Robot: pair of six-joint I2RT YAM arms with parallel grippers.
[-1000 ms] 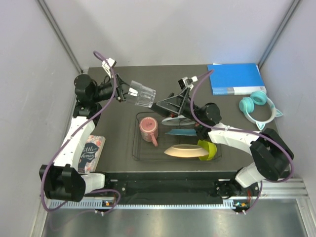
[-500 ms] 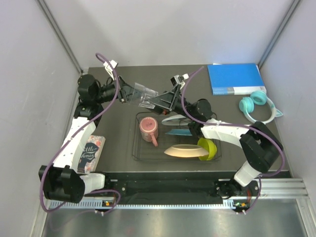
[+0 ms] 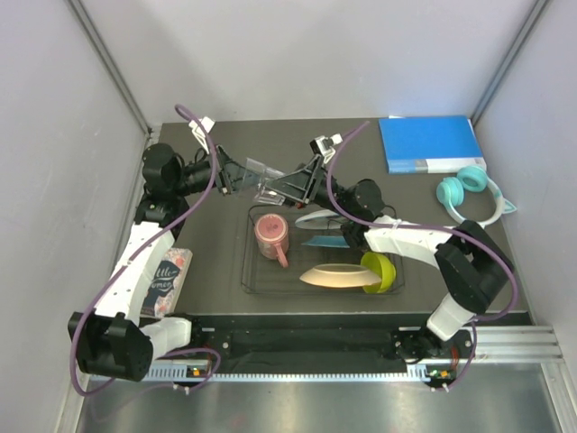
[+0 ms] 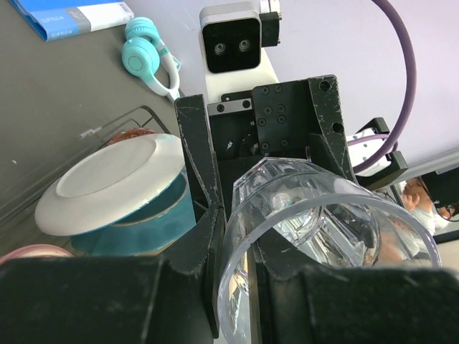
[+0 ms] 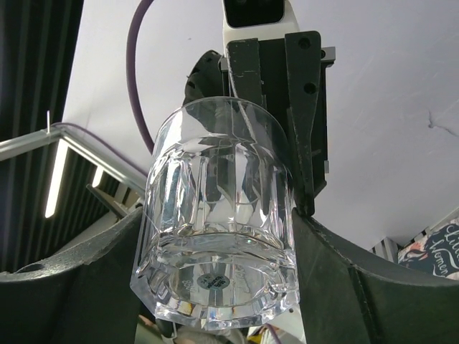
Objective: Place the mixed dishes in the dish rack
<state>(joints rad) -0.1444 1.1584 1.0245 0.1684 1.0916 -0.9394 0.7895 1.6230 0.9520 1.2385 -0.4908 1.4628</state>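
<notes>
Behind dish rack (image 3: 246, 271), right fingers (image 5: 380, 287) newly flanking small clear glass (image 5: 219, 229)

Smooth, glossy, see-through glass for the small clear faceted tumbler (image 5: 219, 215); glossy smooth finish on the round white plate (image 4: 107, 183); matt dark-grey tabletop (image 3: 216, 262); thin black wire dish rack (image 3: 244, 257)

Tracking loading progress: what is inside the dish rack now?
In the dish rack: pink-red mug, white plate, teal plate, cream plate, lime-green bowl. The right arm hides its far right corner.
</notes>
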